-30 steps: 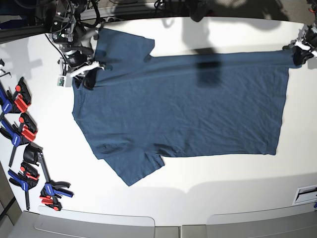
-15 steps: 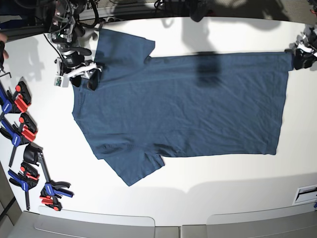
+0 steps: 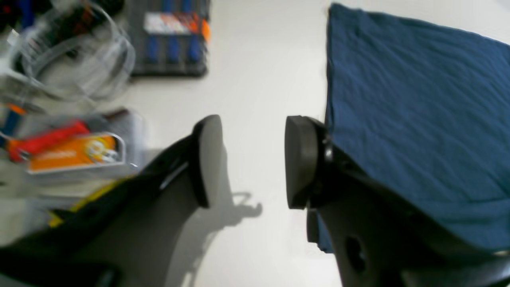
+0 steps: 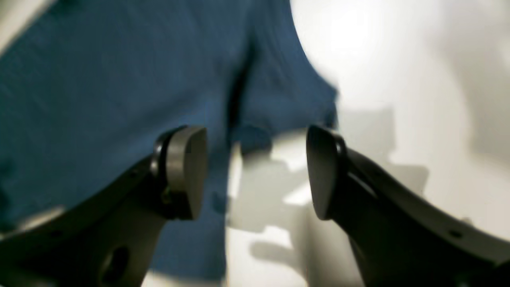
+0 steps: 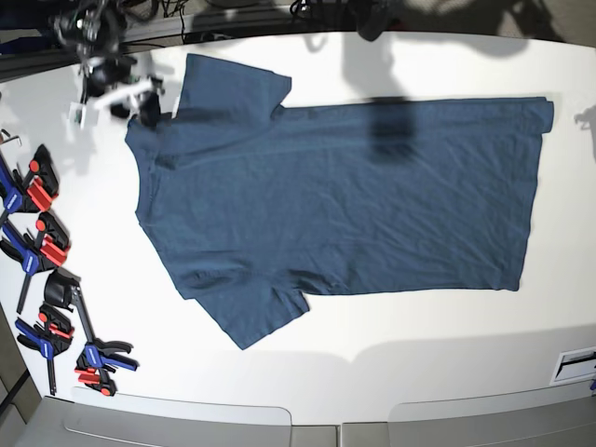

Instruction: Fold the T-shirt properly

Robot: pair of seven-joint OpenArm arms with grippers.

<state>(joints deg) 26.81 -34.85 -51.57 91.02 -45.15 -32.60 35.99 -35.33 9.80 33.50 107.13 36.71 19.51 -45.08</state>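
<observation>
T-shirt [image 5: 345,205], the only one, lay spread across the middle of the worktop [image 5: 447,345], its soft dark-blue cloth lightly wrinkled, with two angular sleeves at left, one far, one near. Two black pincers stood wide, gripping nothing: the right pincer [image 4: 257,173], blurred at the far left, and the left pincer [image 3: 253,163], cut off from the base view. At least four clamps [image 5: 47,335] overlapped at left.

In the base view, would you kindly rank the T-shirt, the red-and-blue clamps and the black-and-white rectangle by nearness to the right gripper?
1. T-shirt: its near corner is right by the right gripper.
2. Clamps: view's left side.
3. Rectangle: view's lower right.
</observation>
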